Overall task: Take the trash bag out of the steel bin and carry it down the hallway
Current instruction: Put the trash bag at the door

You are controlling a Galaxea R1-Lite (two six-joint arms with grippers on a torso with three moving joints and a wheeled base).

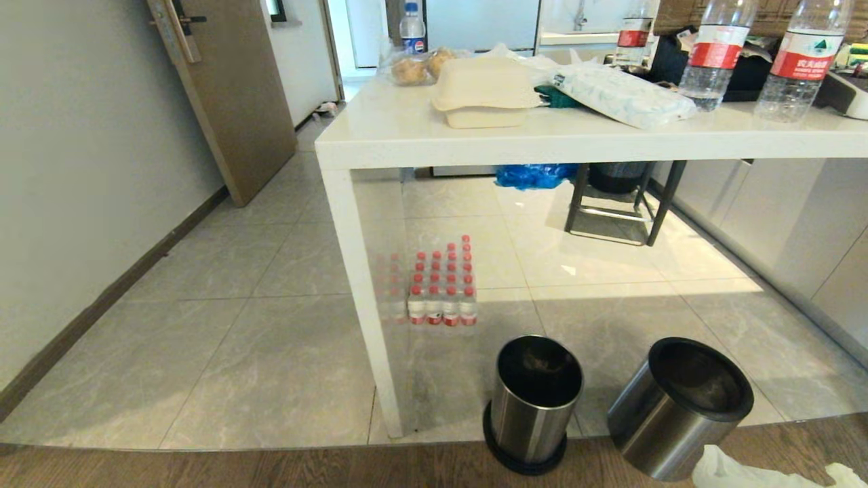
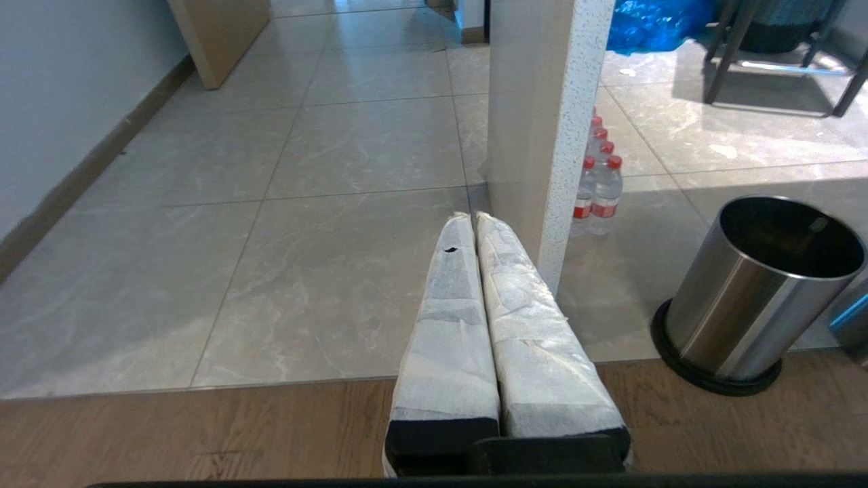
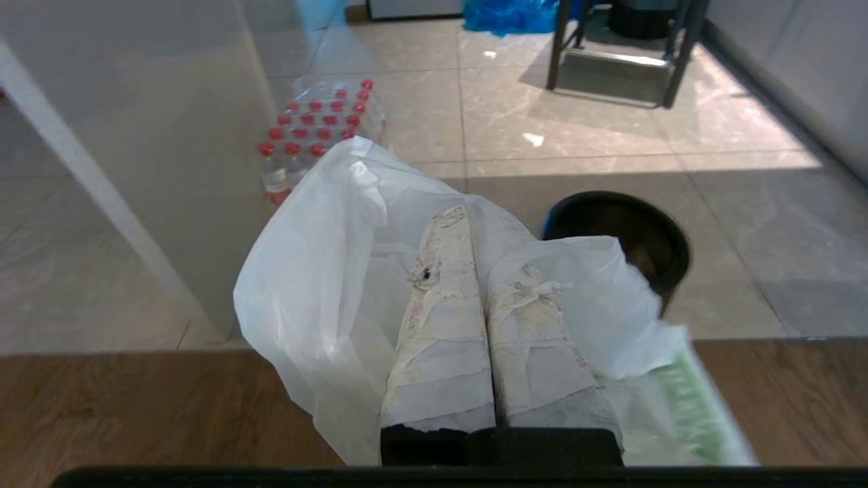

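Two steel bins stand on the floor in front of me, one by the table leg (image 1: 536, 400) (image 2: 759, 291) and one to its right (image 1: 678, 407) (image 3: 617, 234). Both show dark, open insides. My right gripper (image 3: 475, 237) is shut on the trash bag (image 3: 319, 271), thin white plastic with green print, which drapes over both fingers. A corner of that bag shows at the bottom right of the head view (image 1: 729, 471), just short of the right bin. My left gripper (image 2: 473, 217) is shut on nothing, low over the floor. The tiled hallway (image 1: 224, 271) runs away on the left.
A white table leg (image 1: 359, 291) stands just left of the bins, with a pack of red-capped water bottles (image 1: 441, 291) behind it. A blue bag (image 1: 532, 175) and a dark stool (image 1: 620, 203) sit under the table. A brown door (image 1: 224, 81) stands open on the left.
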